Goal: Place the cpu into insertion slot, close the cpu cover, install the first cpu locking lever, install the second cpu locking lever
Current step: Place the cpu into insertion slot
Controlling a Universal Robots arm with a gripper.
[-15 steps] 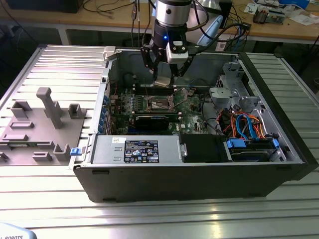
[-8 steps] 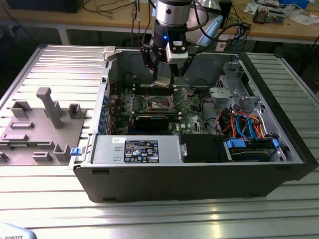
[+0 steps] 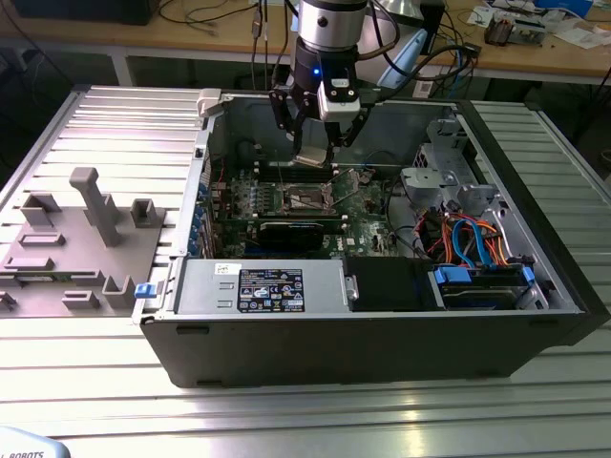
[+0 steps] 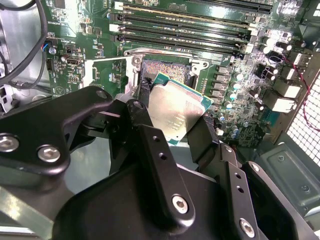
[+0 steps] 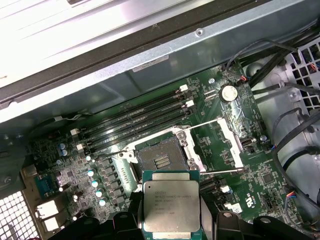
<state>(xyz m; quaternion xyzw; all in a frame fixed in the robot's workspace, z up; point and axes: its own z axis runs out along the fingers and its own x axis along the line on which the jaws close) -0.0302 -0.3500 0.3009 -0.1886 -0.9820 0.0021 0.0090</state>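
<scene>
Silver-topped and green-edged, the nearly square cpu [image 5: 171, 205] is held clamped between the gripper [image 5: 172, 225] jaws, its metal face turned away from the insertion slot [image 5: 160, 159] beneath.

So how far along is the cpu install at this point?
Nothing is finished yet. In hand: the gripper holds the cpu, jaws shut on its edges, above the slot, which is empty. The cover is swung open beside it. Left: seating the cpu, closing the cover, and latching both levers.
</scene>
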